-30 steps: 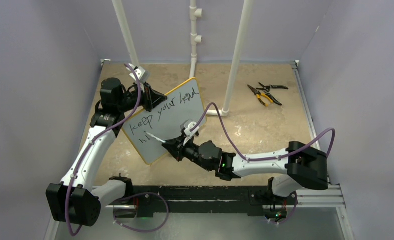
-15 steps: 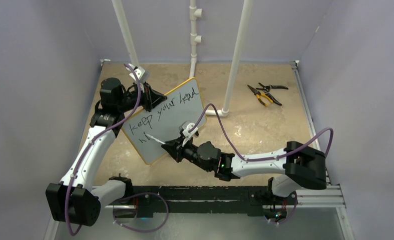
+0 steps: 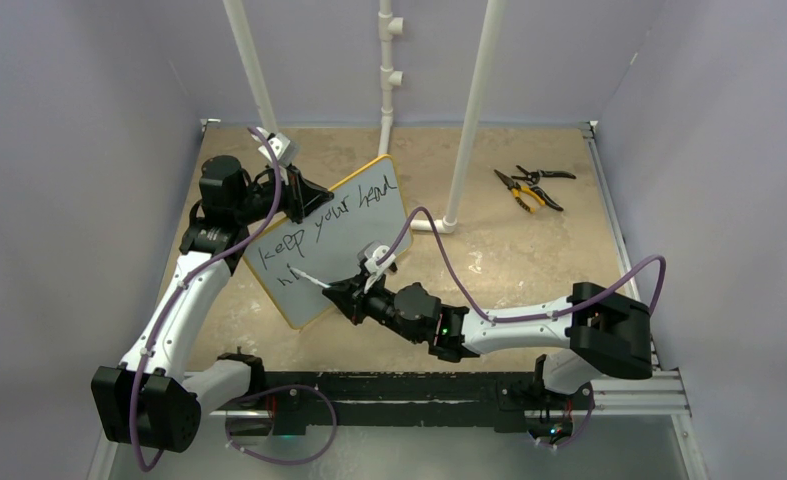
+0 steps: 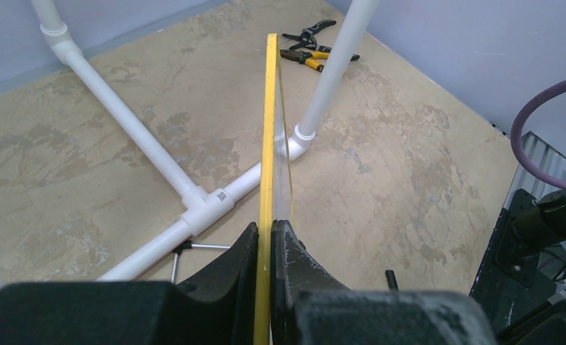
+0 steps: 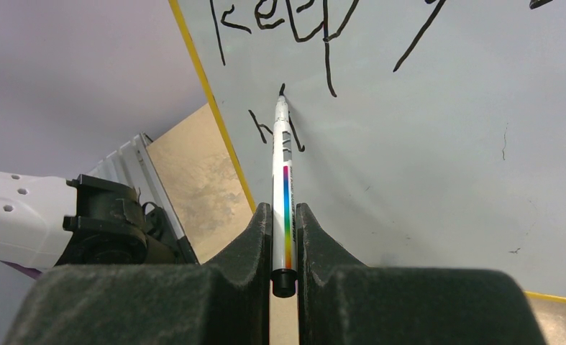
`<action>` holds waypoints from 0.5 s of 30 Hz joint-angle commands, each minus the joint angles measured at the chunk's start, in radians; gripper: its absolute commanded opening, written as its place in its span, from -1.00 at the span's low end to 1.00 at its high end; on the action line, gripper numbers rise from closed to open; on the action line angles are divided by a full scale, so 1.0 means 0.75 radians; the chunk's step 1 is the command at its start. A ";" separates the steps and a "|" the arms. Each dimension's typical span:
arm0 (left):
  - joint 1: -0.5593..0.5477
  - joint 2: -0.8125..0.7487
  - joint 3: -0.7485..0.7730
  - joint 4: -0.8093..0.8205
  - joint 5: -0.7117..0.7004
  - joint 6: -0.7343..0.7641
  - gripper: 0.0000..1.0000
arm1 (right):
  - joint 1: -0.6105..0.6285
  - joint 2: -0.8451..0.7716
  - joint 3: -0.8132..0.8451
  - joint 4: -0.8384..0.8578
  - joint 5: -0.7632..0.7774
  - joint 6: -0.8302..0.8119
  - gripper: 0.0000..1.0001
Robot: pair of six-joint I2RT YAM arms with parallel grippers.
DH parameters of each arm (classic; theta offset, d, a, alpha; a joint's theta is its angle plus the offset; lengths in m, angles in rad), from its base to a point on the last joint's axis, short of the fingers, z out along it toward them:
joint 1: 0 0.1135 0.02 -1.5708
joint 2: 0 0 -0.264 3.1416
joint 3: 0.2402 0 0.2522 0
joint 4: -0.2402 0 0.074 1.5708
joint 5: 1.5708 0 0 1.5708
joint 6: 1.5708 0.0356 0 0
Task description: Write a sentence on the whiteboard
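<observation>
The whiteboard (image 3: 344, 235), pale with a yellow frame, stands tilted on the table. My left gripper (image 3: 294, 200) is shut on its upper left edge; the left wrist view shows the yellow frame (image 4: 268, 144) edge-on between the jaws. The sentence (image 3: 324, 220) reads "keep your head" on the top line, with "hi" begun below at the left (image 5: 276, 129). My right gripper (image 3: 347, 293) is shut on a white marker (image 5: 283, 187) with a rainbow stripe. The marker's black tip (image 5: 281, 90) touches the board just above the "i" stroke.
White PVC pipes (image 3: 474, 110) rise behind the board, with a pipe joint on the floor (image 4: 208, 205). Pliers and cutters (image 3: 531, 187) lie at the back right. A metal rail (image 3: 419, 385) runs along the near edge. Purple walls enclose the table.
The marker tip stayed in place on the second line, beside the "hi" strokes. The left arm and the board have not moved.
</observation>
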 commanded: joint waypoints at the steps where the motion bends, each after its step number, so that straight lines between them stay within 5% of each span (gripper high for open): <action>1: -0.007 0.004 -0.006 0.020 0.049 -0.002 -1.00 | -0.006 -0.001 0.052 0.018 0.018 0.003 -1.00; 15: -0.005 0.006 -0.011 0.022 0.032 -0.001 -1.00 | -0.006 -0.126 -0.062 0.116 -0.091 -0.087 -1.00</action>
